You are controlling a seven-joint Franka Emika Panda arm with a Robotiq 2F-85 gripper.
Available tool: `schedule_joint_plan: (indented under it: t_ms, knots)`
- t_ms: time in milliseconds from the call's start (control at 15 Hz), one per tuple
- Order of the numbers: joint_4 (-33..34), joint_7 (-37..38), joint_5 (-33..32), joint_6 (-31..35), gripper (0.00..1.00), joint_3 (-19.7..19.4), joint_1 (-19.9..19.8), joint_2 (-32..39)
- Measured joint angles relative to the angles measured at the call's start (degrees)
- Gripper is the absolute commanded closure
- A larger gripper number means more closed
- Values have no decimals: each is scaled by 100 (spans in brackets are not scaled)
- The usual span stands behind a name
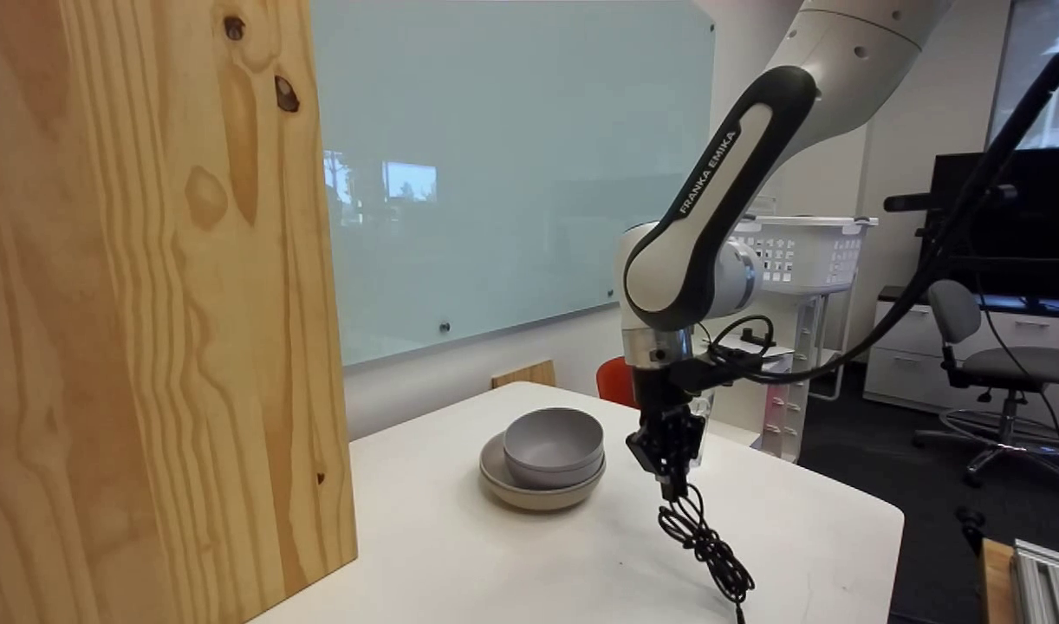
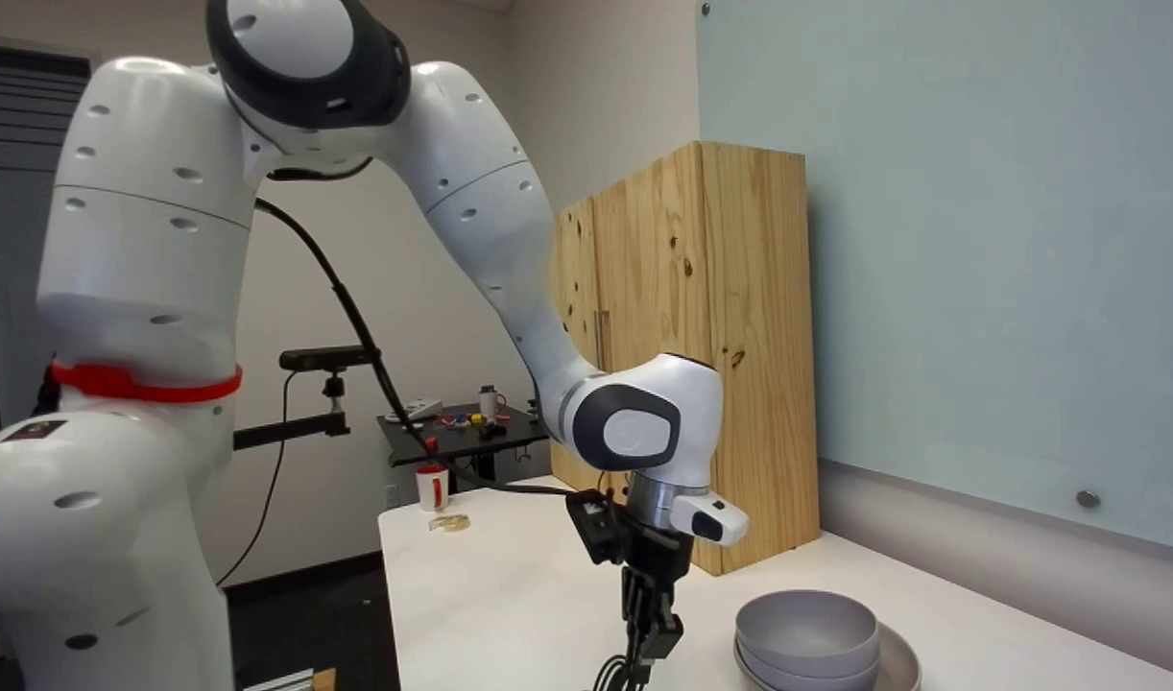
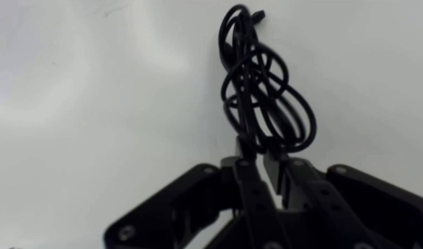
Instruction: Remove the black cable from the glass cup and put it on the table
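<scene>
The black cable is a coiled, looped bundle. My gripper points down and is shut on the upper end of the cable, which hangs below the fingertips over the white table. In the wrist view the cable spreads forward from the fingertips, with a small plug at its far end. An exterior view shows only the upper loops of the cable below the gripper. A clear glass cup seems to stand behind the gripper, mostly hidden by it.
The white table holds stacked grey bowls on a beige dish, beside the gripper. A tall wooden cabinet stands on the table. A red and white mug and a tape roll are at the table's far end.
</scene>
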Motion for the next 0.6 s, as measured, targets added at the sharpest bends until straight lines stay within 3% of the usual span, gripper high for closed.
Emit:
schedule_joint_plan:
  t_ms: [467,600]
  knots:
    - [266,13,-4,-171,0,0,0,48]
    - [376,104,-144,-88,0,-20,18,33]
